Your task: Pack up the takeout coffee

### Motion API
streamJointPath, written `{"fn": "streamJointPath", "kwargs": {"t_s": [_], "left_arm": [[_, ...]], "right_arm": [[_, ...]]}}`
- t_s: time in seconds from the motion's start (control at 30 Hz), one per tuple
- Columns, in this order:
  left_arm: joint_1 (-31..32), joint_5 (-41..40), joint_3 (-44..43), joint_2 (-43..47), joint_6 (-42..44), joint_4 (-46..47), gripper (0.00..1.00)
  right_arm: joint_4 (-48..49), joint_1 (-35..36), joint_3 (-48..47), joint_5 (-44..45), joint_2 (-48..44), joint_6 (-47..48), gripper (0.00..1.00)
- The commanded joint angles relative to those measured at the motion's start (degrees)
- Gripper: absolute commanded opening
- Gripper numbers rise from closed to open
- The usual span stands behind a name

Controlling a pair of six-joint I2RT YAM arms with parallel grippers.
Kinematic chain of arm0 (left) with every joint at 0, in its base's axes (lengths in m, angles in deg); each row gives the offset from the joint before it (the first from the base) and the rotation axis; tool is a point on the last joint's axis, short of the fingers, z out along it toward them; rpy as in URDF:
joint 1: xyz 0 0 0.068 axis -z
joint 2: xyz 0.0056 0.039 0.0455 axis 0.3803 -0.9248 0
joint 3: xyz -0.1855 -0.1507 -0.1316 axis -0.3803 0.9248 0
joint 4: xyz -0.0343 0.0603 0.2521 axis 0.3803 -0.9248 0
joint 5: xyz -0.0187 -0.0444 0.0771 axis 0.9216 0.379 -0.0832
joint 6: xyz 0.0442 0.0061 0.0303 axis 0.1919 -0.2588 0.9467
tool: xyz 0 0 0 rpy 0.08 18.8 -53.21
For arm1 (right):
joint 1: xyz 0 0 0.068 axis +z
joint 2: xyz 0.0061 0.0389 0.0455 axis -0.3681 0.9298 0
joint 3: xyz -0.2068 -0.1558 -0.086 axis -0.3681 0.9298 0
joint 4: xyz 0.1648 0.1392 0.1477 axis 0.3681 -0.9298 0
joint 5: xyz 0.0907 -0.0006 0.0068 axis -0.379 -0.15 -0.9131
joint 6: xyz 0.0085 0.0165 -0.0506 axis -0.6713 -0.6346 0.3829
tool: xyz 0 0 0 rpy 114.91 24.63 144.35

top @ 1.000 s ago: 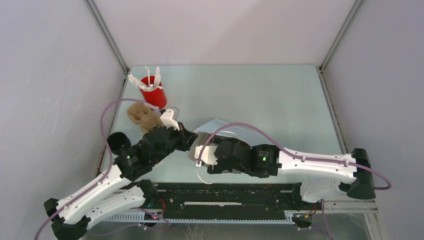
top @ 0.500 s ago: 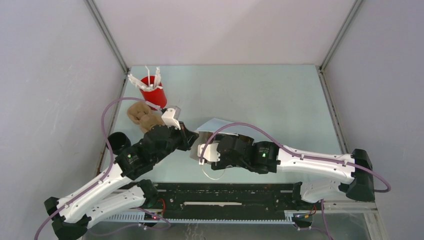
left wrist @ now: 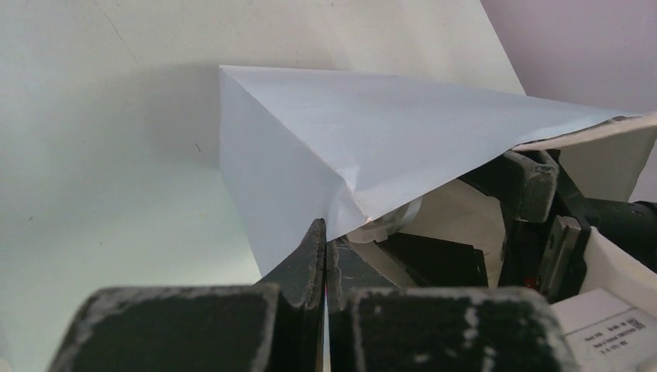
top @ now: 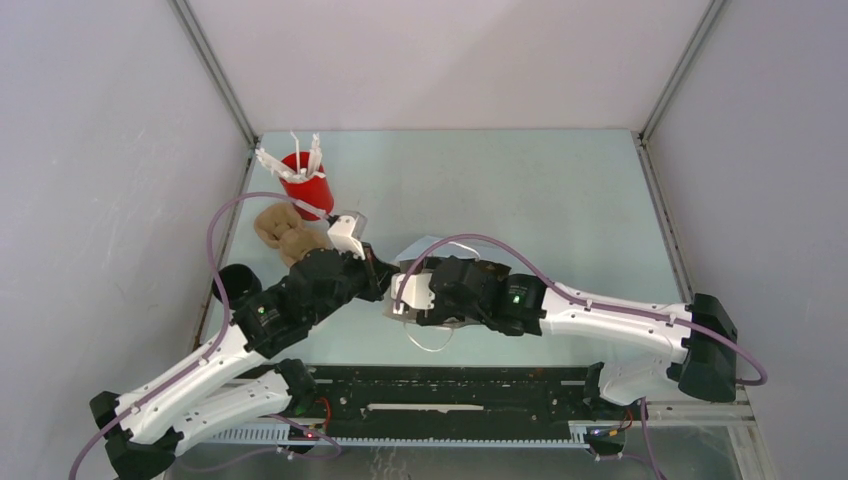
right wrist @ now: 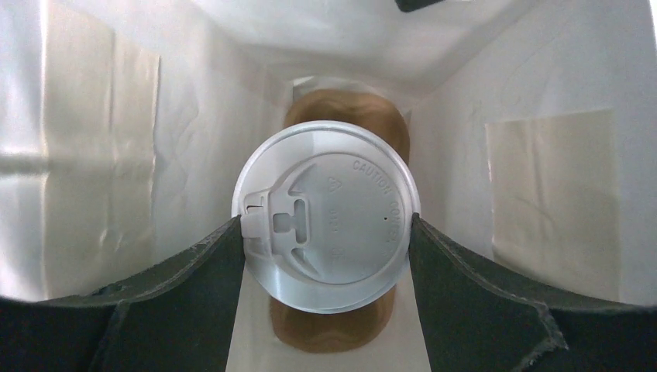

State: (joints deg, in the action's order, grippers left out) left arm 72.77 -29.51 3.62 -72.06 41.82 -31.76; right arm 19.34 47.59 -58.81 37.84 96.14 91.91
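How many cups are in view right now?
2. The red cup holding cutlery stands at the table's far left. The white-lidded coffee cup is gripped by the right gripper inside the bag. More may be hidden.

White-lidded takeout coffee (right wrist: 325,221) inside the paper bag (right wrist: 101,155), lid toward its mouth

The paper bag (left wrist: 403,132) is found matt white and lightly creased. The lid of the takeout coffee (right wrist: 325,225) is moulded in smooth white plastic, with embossed lettering. Scuffed matt black is noted on the left gripper (left wrist: 326,252) fingers (left wrist: 304,267).
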Motion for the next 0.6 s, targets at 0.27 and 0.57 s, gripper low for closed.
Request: {"fn": "streamJointPath", "kwargs": {"t_s": [0.27, 0.57], "left_arm": [[0.3, -1.7, -3.8, -0.7, 5.0, -4.1, 0.0], [0.3, -0.8, -5.4, -3.6, 11.4, -4.6, 0.0]], "right_arm": [[5.8, -2.8, 2.1, 1.0, -0.3, 1.9, 0.64], [-0.1, -1.7, 2.1, 9.8, -1.3, 1.8, 0.66]]}}
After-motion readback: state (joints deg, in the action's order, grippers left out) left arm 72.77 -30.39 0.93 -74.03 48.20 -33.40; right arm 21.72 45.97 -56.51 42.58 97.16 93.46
